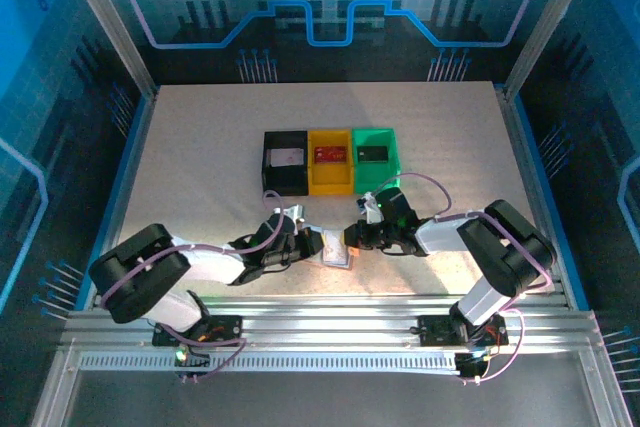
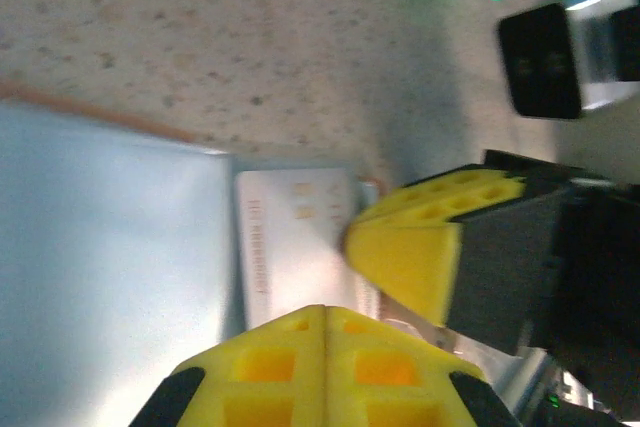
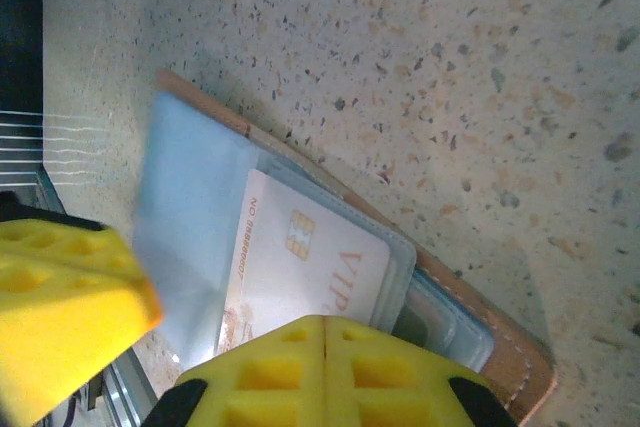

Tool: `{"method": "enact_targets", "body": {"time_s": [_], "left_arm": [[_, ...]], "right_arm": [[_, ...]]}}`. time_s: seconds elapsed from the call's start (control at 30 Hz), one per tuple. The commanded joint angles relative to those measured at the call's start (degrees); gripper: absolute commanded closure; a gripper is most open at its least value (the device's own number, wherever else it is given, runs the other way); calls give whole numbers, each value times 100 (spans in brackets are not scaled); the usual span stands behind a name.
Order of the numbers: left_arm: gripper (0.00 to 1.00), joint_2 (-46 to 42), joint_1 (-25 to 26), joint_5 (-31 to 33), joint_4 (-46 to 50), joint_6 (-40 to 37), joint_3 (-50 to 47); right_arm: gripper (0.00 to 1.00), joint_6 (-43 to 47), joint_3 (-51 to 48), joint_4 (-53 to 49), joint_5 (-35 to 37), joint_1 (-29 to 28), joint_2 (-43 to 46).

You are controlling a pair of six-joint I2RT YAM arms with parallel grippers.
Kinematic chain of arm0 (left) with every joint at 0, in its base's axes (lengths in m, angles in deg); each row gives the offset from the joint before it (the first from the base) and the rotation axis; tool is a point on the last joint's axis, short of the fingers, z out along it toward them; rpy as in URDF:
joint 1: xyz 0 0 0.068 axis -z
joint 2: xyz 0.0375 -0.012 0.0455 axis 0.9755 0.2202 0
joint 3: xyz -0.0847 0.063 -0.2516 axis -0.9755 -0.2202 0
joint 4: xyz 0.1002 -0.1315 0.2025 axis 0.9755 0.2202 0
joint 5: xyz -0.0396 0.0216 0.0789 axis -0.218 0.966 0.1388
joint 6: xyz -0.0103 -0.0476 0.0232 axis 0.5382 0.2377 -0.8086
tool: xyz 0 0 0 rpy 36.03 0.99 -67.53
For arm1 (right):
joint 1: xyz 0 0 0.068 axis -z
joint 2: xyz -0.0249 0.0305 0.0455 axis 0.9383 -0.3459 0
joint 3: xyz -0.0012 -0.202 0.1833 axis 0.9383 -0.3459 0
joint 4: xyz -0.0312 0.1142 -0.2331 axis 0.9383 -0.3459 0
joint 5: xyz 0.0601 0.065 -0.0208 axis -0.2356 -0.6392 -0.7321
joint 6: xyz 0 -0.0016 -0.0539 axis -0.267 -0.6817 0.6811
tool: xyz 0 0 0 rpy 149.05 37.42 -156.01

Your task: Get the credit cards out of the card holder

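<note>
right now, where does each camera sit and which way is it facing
top external: above and behind, looking down; left pincer and right pincer flank the card holder
left wrist: behind its shut pincer, looking down at the holder
right wrist: likewise, behind its shut pincer
shared: both wrist views show the whitish card in its pocket

A: What carries everything?
B: A pale, speckled counter (image 1: 200, 167), seen from above.
A: What lies on it?
B: Three small open bins stand in a row at mid-counter, touching side to side: a black bin (image 1: 267, 162) on the left, then a yellow bin (image 1: 331, 183), then a green bin (image 1: 375, 175). Nearer the front edge, apart from them, the card holder (image 1: 337, 249) lies open and flat, with its pale pockets facing up.
</note>
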Motion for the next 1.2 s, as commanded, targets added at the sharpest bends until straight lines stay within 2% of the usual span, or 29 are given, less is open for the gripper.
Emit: {"method": "enact_targets", "body": {"time_s": [0.0, 0.17, 0.3, 0.4, 0.83, 1.17], "left_arm": [[100, -288, 35, -76, 96, -217, 12], [100, -277, 28, -99, 289, -260, 84], [81, -157, 29, -106, 657, -280, 249], [75, -5, 36, -176, 779, -272, 360], [77, 730, 39, -337, 801, -191, 695], [72, 29, 45, 129, 2092, -768, 834]], "right_arm": [[100, 207, -172, -914, 341, 33, -131], [100, 215, -184, -881, 299, 38, -115], [100, 181, -210, -840, 299, 32, -120], [100, 170, -227, -810, 285, 38, -140], [100, 148, -247, -708, 236, 13, -216], [100, 171, -250, -674, 238, 11, -315]]}}
